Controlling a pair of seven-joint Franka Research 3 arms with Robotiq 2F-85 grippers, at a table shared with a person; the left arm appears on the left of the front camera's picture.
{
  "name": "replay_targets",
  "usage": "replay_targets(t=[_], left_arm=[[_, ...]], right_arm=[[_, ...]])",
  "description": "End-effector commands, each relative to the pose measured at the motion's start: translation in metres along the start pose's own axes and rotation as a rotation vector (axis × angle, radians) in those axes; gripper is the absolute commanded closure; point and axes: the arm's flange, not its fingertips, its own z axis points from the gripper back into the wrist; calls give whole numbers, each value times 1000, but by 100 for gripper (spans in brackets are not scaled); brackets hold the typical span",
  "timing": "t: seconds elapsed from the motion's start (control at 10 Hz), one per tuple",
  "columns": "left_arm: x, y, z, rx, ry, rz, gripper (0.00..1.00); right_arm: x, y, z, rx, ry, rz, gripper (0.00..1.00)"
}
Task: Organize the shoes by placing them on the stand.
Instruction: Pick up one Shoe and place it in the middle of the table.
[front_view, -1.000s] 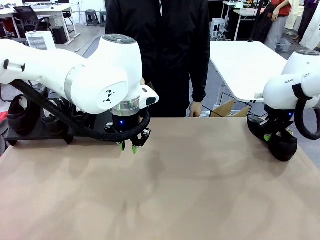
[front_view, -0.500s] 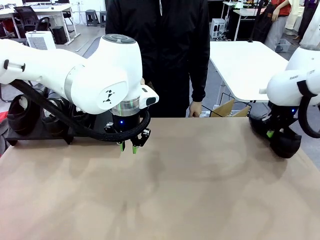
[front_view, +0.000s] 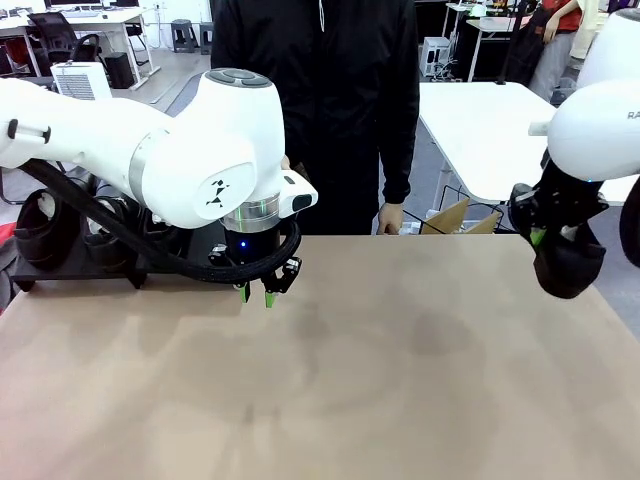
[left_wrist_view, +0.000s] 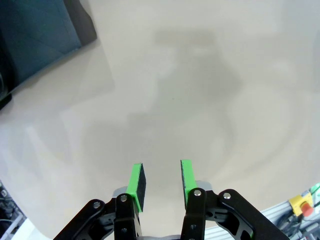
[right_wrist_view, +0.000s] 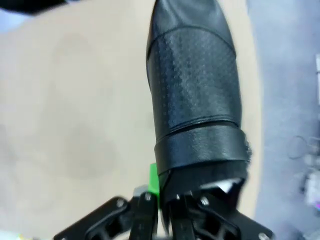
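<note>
Black leather showed at the right edge of the table (front_view: 400, 400), where the right gripper (front_view: 548, 236) was clamped on the collar of one shoe (front_view: 568, 268) and held it clear of the tabletop, toe hanging down. In the right wrist view that shoe (right_wrist_view: 195, 95) stretched away from the gripper (right_wrist_view: 162, 197), one green pad pressed to its ankle rim. The left gripper (front_view: 257, 293) hovered well above the table at the far left centre, its jaws partly apart with nothing between them, as the left wrist view (left_wrist_view: 160, 182) confirmed. Other shoes (front_view: 42, 232) stood on the stand (front_view: 70, 268) at the far left, partly hidden behind the left arm. A person stood at the far side, one hand (front_view: 392, 218) near the table's edge.
</note>
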Motion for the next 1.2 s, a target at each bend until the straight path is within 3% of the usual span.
replay_targets(t=[0.0, 0.3, 0.4, 0.5, 0.7, 0.9, 1.1], left_arm=[[-1, 2, 1, 21, -6, 8, 59], [-1, 2, 1, 21, -6, 8, 59], [-1, 2, 1, 21, -6, 8, 59], [-1, 2, 1, 21, -6, 8, 59], [-1, 2, 1, 21, -6, 8, 59], [-1, 2, 1, 21, -6, 8, 59], [-1, 2, 1, 21, -6, 8, 59]], right_arm=[[27, -23, -5, 8, -40, -45, 100], [27, -23, -5, 8, -40, -45, 100], [11, -17, -8, 5, -7, -40, 100], [0, 7, -6, -3, -18, -68, 100], [-35, 87, -11, 42, -53, -33, 100], [-62, 152, -46, 36, -42, 19, 100], [-79, 181, -91, 88, 63, 38, 100]])
